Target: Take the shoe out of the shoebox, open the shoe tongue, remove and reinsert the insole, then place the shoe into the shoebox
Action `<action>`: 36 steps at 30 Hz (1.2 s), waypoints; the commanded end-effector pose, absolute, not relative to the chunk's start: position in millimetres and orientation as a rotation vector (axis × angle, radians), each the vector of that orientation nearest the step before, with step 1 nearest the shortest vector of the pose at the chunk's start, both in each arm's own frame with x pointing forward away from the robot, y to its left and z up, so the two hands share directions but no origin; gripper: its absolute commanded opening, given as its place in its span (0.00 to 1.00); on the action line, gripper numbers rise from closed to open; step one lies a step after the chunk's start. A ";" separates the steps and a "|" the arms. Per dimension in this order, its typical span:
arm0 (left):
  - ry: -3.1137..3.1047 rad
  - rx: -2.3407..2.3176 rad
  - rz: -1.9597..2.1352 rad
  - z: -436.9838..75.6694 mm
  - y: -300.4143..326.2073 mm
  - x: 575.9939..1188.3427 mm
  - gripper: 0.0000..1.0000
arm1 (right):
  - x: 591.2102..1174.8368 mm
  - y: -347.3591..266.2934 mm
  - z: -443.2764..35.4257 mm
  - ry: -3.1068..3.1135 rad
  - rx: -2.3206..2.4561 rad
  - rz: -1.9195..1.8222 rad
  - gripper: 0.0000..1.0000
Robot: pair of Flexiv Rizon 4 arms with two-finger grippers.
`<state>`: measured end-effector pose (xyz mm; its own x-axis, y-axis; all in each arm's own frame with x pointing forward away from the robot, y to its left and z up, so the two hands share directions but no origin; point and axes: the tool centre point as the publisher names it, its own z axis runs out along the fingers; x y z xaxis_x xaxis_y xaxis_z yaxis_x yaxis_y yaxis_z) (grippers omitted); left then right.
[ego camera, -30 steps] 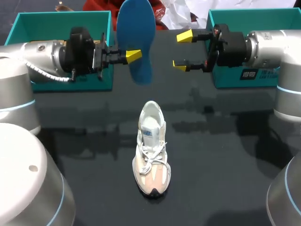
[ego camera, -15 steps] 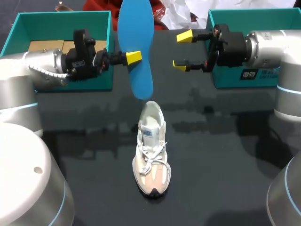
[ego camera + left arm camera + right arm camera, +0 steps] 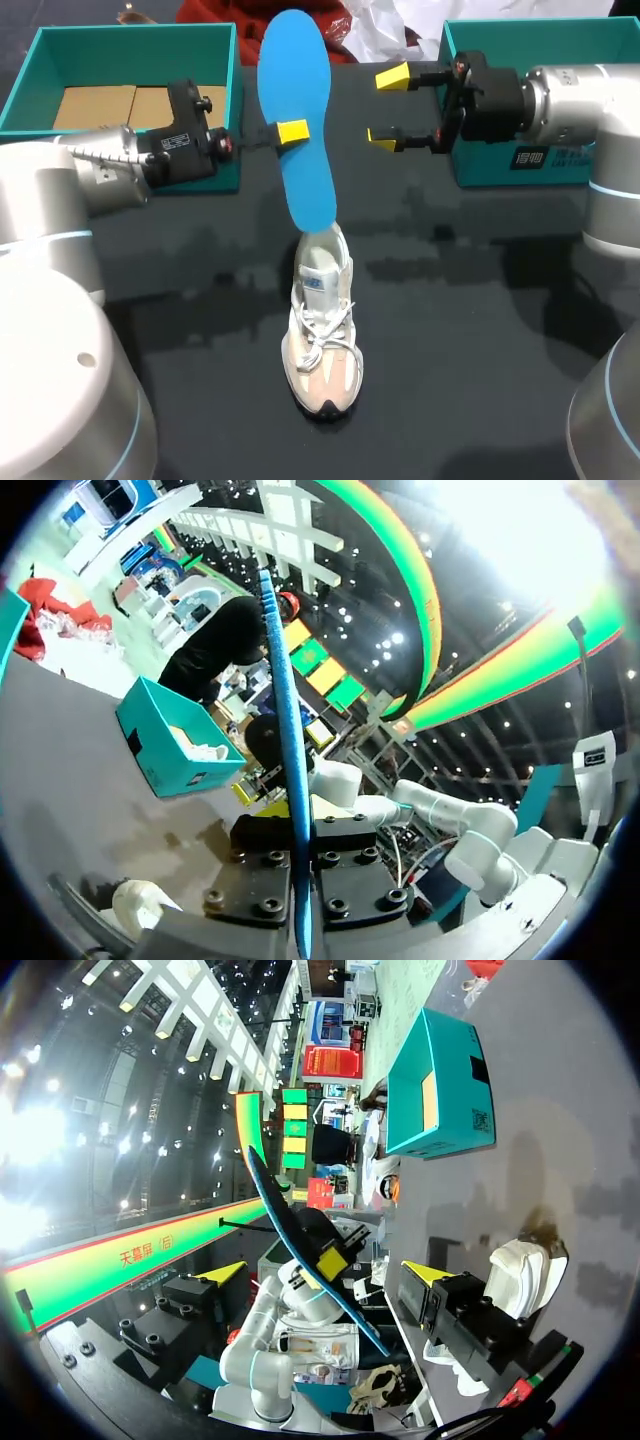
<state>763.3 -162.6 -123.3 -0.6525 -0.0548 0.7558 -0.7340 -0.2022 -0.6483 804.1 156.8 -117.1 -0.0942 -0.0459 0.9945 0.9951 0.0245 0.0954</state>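
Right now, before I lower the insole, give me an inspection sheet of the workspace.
Surface: dark table.
Job's things: shoe upright, laced; blue insole held on end, lower end still well above the shoe; teal left box and right box at the far corners.
Clutter: cardboard inside the left box.
Grippers: left gripper shut on the insole; right gripper open, holding nothing.
Cables: ribbed cable on the left wrist.
Surroundings: red cloth and crumpled white paper past the far edge; a busy hall around.

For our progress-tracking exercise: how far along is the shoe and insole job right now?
Done: the shoe stands on the table, outside the teal shoebox, and the blue insole is out. In hand: the left gripper holds the insole, its lower end still well above the shoe. Left: seat it, then box the shoe.
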 end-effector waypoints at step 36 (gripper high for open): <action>-1.140 1.298 1.474 -190.6 -186.3 767.7 0.00 | 799.4 149.4 -99.1 -1.472 -1.271 -1.173 1.00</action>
<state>767.6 -182.1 -190.4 -0.1123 0.0291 0.9932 -0.9685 -0.2268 -0.1029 805.2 154.6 -108.7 -0.1299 0.1171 0.9846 0.9910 0.0467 0.1252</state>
